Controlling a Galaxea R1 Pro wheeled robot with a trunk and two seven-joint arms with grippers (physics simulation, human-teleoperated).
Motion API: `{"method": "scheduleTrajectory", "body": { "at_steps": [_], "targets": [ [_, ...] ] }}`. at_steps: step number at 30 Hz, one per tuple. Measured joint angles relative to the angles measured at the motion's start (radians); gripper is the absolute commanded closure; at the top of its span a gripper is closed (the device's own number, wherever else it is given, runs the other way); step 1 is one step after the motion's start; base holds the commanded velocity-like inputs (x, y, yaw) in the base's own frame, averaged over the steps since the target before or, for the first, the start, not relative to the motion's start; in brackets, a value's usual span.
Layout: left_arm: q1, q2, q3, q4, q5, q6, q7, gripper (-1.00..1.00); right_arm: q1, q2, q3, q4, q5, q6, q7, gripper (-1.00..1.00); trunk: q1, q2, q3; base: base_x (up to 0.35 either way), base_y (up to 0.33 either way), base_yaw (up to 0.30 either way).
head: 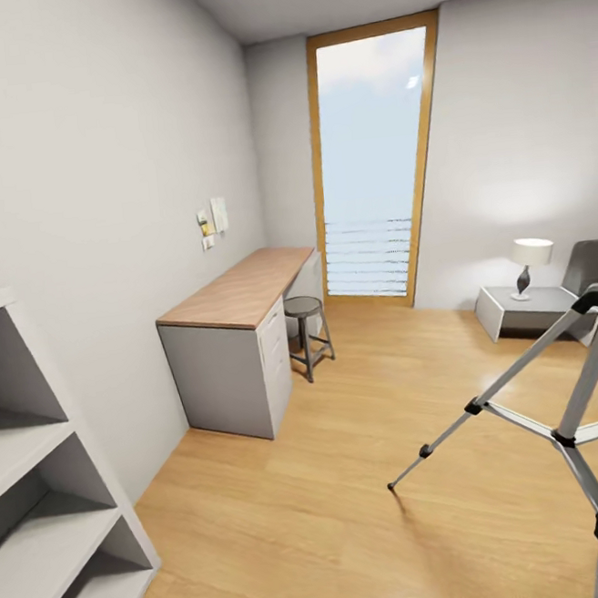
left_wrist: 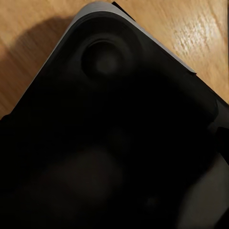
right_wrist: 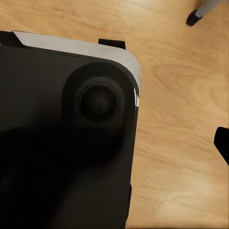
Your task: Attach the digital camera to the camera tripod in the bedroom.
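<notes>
Ahead: camera tripod (head: 565,401) stands at right on wood floor (head: 353,477), black pan head cut by frame edge. Desk (head: 243,291), stool (head: 305,333) along left wall. Jaw state of both grippers: cannot tell.

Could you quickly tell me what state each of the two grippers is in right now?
Left gripper: cannot be told; its wrist view looks down on the robot's dark base.
Right gripper: cannot be told, likewise.

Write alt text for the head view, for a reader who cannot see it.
A silver-legged camera tripod stands at the right on a light wood floor in a white-walled room. A wood-topped desk with a grey stool lines the left wall, grey shelves in front. At the back are a tall wood-framed window and a lamp on a low table.
</notes>
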Motion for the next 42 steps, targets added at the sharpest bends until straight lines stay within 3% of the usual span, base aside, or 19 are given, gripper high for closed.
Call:
{"method": "scheduleTrajectory", "body": {
  "at_steps": [21, 36, 42],
  "targets": [
    [0.000, 0.000, 0.000, 0.000, 0.000, 0.001, 0.000, -1.00, 0.000, 0.001, 0.003, 0.000, 0.017, 0.002, 0.003, -1.00, 0.000, 0.000, 0.000, 0.000, 0.000, -0.263],
    [0.000, 0.000, 0.000, 0.000, 0.001, 0.000, 0.000, -1.00, 0.000, -0.003, 0.002, 0.000, 0.022, 0.002, 0.008, -1.00, 0.000, 0.000, 0.000, 0.000, 0.003, -0.046],
    [0.000, -0.001, 0.001, 0.000, 0.001, -0.001, 0.000, -1.00, 0.000, -0.004, 0.002, 0.000, 0.023, 0.002, 0.010, -1.00, 0.000, 0.000, 0.000, 0.000, 0.197, -0.002]
  ]
}}
